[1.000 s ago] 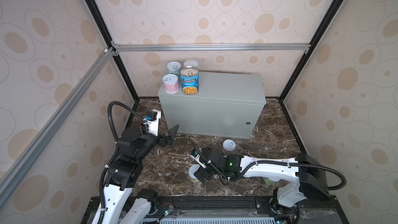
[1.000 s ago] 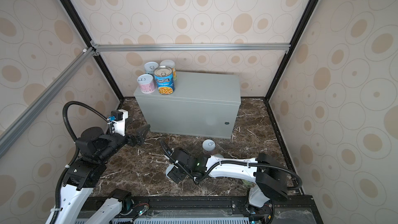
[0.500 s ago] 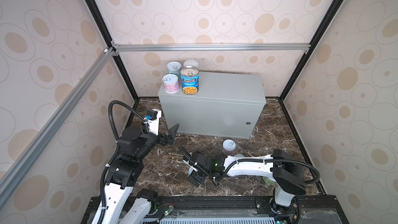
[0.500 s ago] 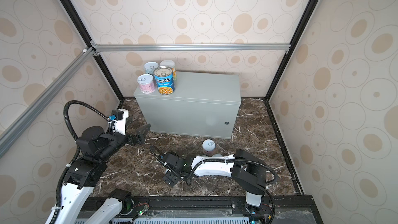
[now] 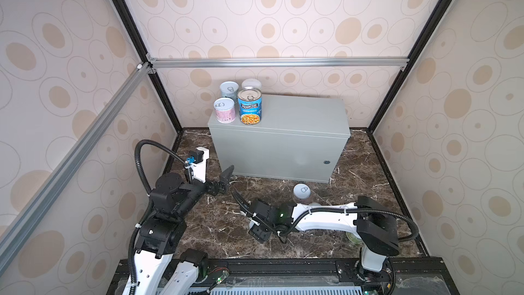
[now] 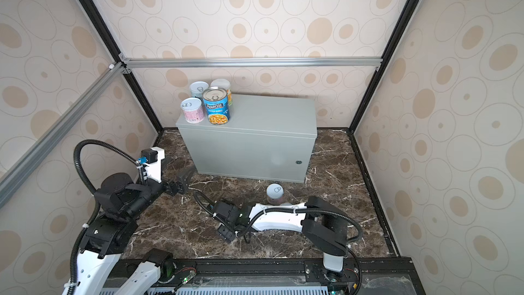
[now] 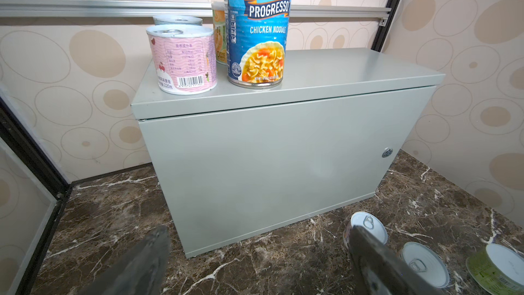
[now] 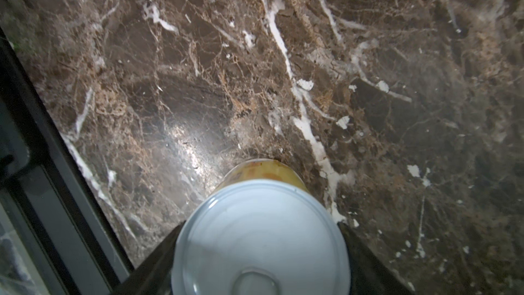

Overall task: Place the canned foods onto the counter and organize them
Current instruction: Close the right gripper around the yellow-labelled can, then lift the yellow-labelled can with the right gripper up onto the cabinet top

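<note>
Dark marble floor (image 5: 354,171), lower middle in a top view: right gripper (image 5: 255,224) is clamped around a yellow-label can (image 8: 261,239) standing there. Left gripper (image 5: 224,180) hangs wide open and empty, just left of the grey counter (image 5: 283,143).

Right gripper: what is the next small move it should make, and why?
Probably the right gripper should close firmly on the can before any lift. In the right wrist view the can stands upright on the marble between the fingers, one on each side of its lid. Whether they press it yet I cannot tell.
</note>
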